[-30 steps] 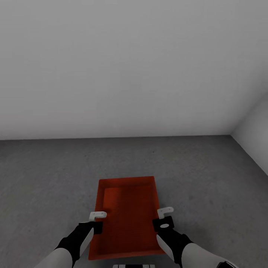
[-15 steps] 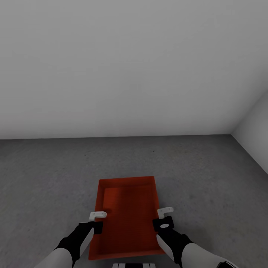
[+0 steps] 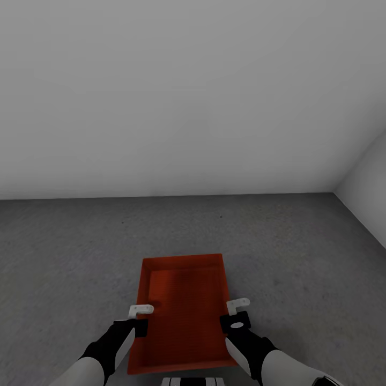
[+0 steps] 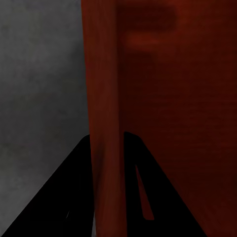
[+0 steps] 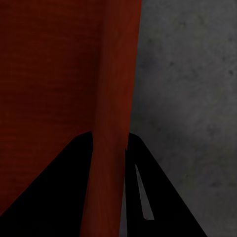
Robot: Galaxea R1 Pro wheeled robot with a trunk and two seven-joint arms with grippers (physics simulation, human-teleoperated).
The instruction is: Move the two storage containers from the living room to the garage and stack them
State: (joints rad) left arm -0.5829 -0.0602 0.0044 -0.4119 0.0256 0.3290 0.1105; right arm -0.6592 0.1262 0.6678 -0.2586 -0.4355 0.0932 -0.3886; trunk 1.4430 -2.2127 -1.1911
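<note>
- Holding storage container (image 3: 185, 311) at 12 o'clock, over garage floor (image 3: 300, 252); long axis runs 6–12.
- Left gripper (image 3: 138, 317) clamps its 9 o'clock wall, right gripper (image 3: 237, 313) the 3 o'clock wall.
- Both equally near; lower level.

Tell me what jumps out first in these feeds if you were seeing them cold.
The orange-red storage container stands out against the dark grey concrete floor, low in the middle of the head view. The left gripper and right gripper each pinch one of its long walls, as both wrist views show. Behind it rises a bare white-grey wall.
</note>
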